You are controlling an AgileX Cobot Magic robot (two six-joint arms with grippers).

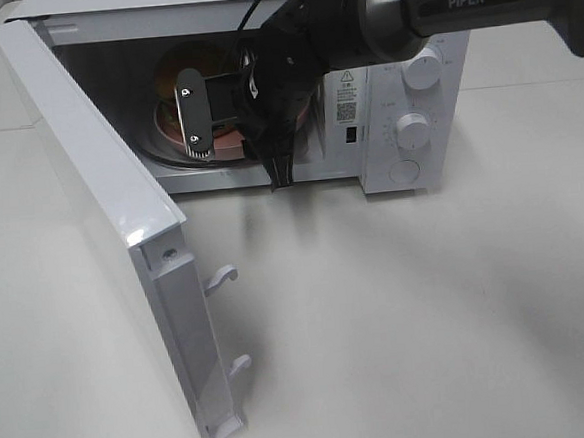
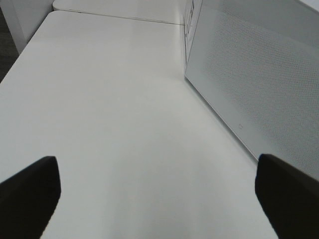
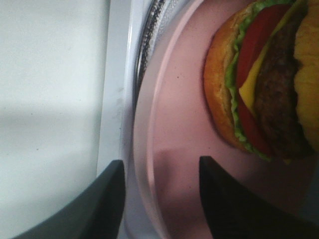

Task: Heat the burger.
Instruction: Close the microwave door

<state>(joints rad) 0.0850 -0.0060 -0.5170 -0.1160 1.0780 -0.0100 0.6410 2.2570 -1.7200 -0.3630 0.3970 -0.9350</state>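
Observation:
The burger [image 3: 264, 79], with a golden bun, dark patty, yellow cheese, tomato and lettuce, lies on a round pink plate [image 3: 174, 114] inside the open microwave [image 1: 406, 131]. In the high view only a bit of the bun [image 1: 199, 60] and the plate [image 1: 229, 143] show behind my right arm. My right gripper [image 3: 160, 199] reaches into the microwave's mouth. Its jaws stand apart on either side of the plate's rim, with a visible gap and no grip on it. My left gripper [image 2: 159, 199] hangs wide open over bare table, holding nothing.
The microwave door [image 1: 101, 212] stands swung out to the left, its latch hooks [image 1: 221, 276] pointing right. Two knobs [image 1: 413, 128] sit on the control panel at the right. In the left wrist view a white dotted panel [image 2: 259, 74] of the microwave rises beside the white table [image 2: 109, 99].

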